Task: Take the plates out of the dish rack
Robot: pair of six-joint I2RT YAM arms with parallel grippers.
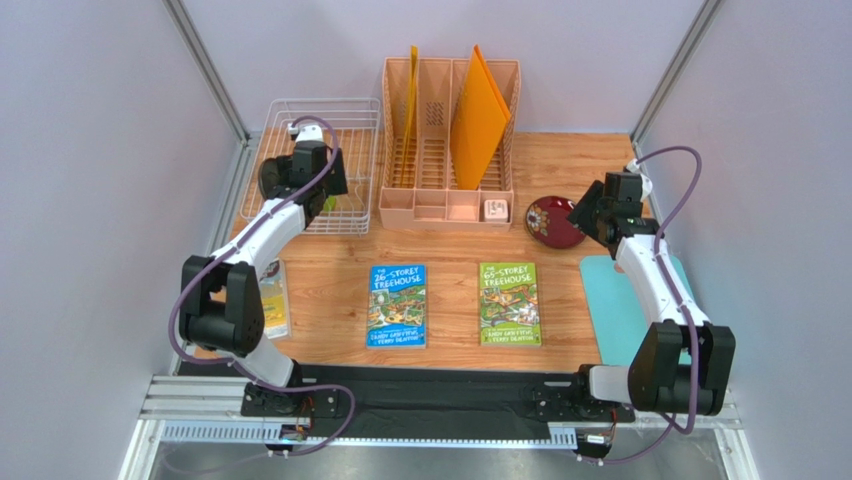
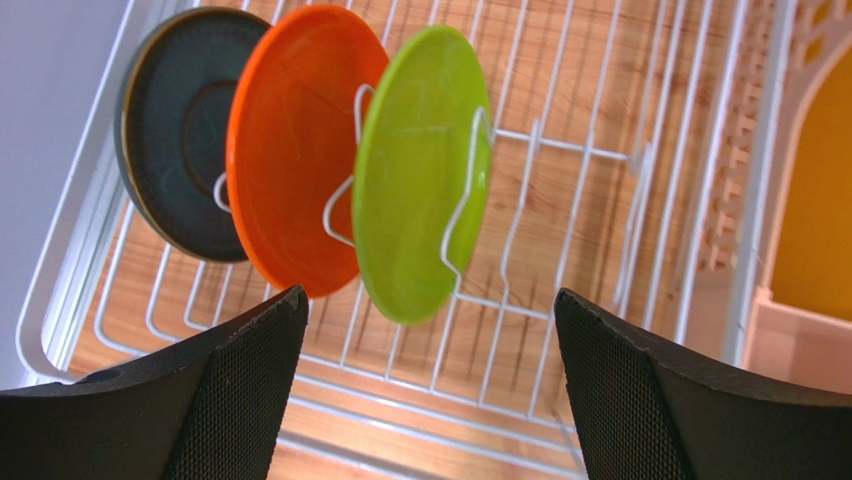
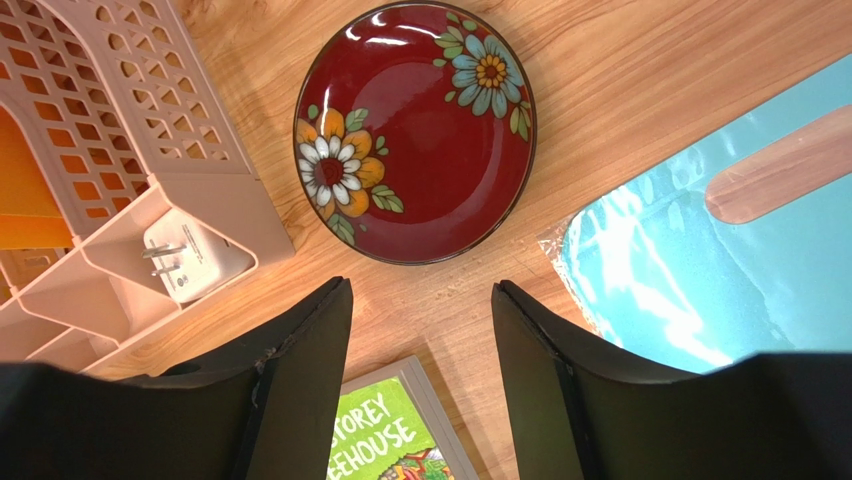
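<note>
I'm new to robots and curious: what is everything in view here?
Dish rack: one, white wire, far left.
Racked plates: three upright, black plate, orange plate, lime green plate.
Red plate: one, dark red, flowered, flat on table right of organizer.
Organizer: one, peach, far centre.
Folders: two, orange, standing in organizer.
Plug: one, white, organizer's front compartment.
Books: two, blue book and green book, near centre.
Flat item: one, pale, near left edge, partly hidden.
Board: one, turquoise, near right.
Table: one, wood.
Left tool: one, black, open, over the rack.
Right tool: one, black, open, over red plate.

Dark red plate (image 1: 552,222) flat on the table (image 1: 450,300) beside the peach organizer (image 1: 446,206), dish rack (image 1: 352,214) at far left.
</note>
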